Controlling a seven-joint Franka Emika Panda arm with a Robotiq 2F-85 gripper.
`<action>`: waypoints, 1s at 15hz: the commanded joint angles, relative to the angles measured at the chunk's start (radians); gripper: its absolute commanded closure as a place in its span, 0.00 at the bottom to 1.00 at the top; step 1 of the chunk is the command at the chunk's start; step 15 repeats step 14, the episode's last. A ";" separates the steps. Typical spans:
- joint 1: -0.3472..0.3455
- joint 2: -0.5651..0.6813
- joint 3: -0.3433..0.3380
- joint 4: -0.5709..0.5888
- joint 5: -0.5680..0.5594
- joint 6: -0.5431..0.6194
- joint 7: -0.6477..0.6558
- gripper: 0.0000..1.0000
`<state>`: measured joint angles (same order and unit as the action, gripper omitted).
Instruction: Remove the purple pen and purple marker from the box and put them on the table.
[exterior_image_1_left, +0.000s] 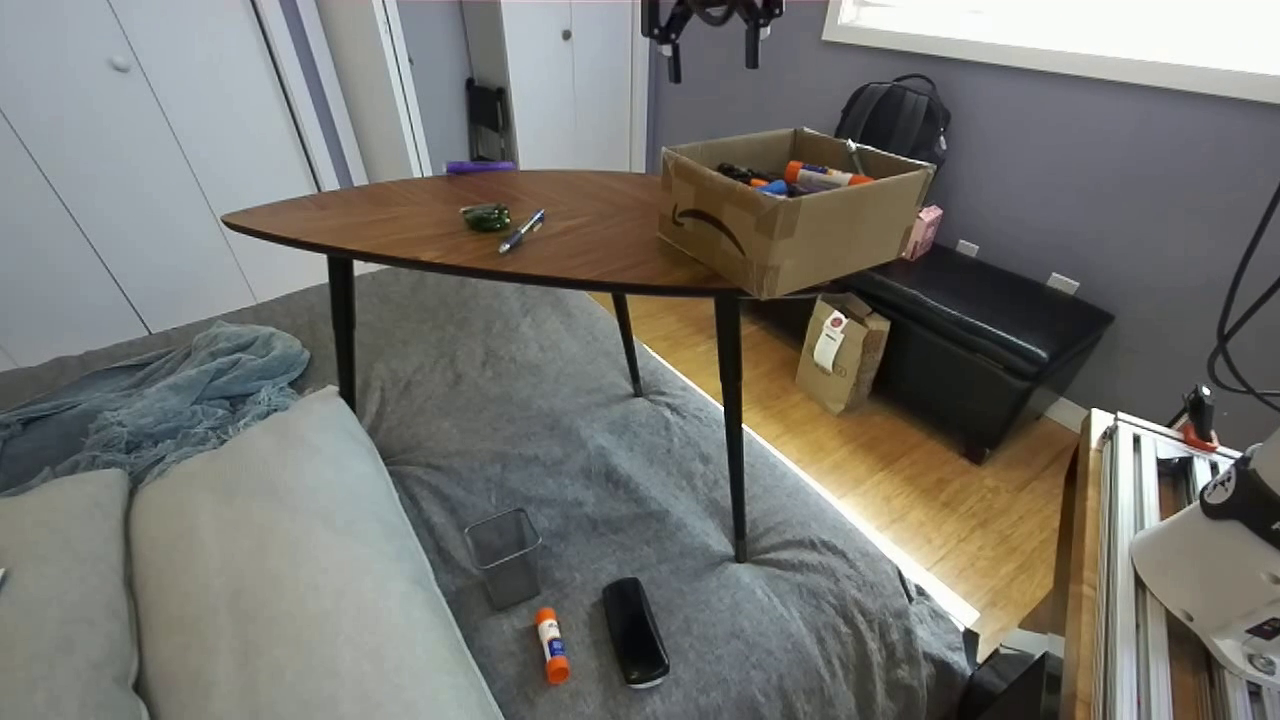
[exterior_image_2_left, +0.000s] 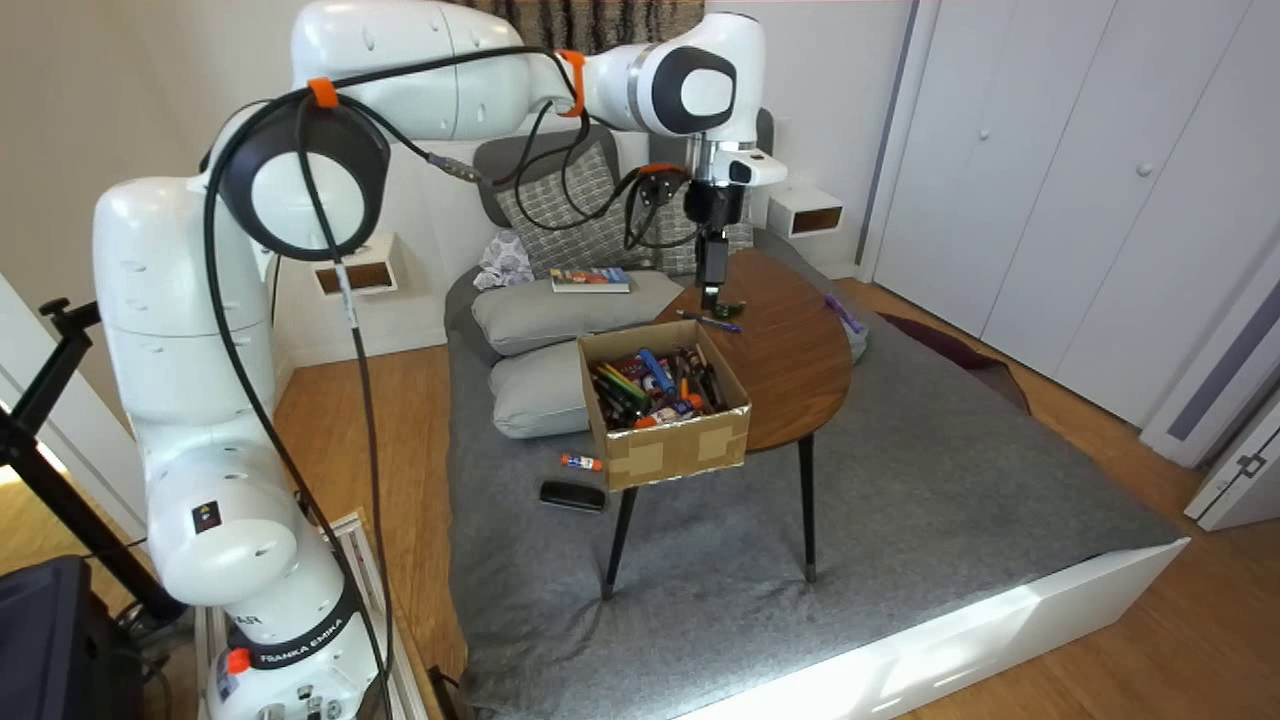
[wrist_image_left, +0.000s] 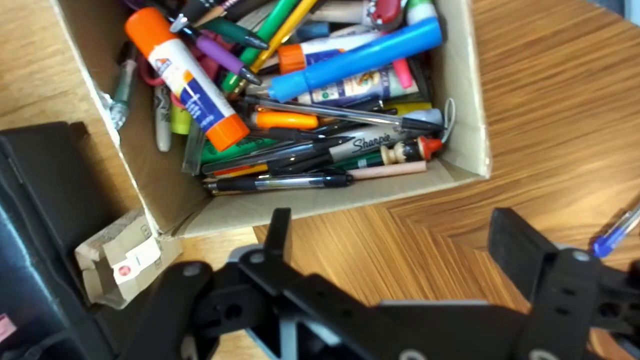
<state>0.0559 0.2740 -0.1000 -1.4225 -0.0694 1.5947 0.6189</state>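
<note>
The box is an open cardboard carton (exterior_image_1_left: 850, 245) on the edge of the brown wooden table (exterior_image_1_left: 590, 235), full of pens, markers and glue sticks. It also shows in the other views (exterior_image_2_left: 690, 452) (wrist_image_left: 462, 75). A purple pen (wrist_image_left: 220, 52) with dark ends lies in the box at the upper left of the wrist view, beside a glue stick. A purple marker (exterior_image_1_left: 480, 166) lies at the table's far edge; it also shows in an exterior view (exterior_image_2_left: 845, 313). My gripper (wrist_image_left: 387, 220) is open and empty, above the table beside the box; it shows in both exterior views (exterior_image_1_left: 714, 68) (exterior_image_2_left: 711, 297).
A blue-and-silver pen (exterior_image_1_left: 522, 231) and a small dark green item (exterior_image_1_left: 486, 217) lie on the table. A black bench (exterior_image_1_left: 980, 310) and a paper bag (exterior_image_1_left: 843, 350) stand beyond it. Below are a mesh cup (exterior_image_1_left: 503, 555), a glue stick (exterior_image_1_left: 553, 645) and a black case (exterior_image_1_left: 636, 632).
</note>
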 joint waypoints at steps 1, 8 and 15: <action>0.013 -0.191 0.027 -0.239 -0.121 0.085 -0.121 0.00; -0.016 -0.480 0.069 -0.565 -0.200 0.248 -0.392 0.00; -0.030 -0.458 0.080 -0.532 -0.176 0.217 -0.381 0.00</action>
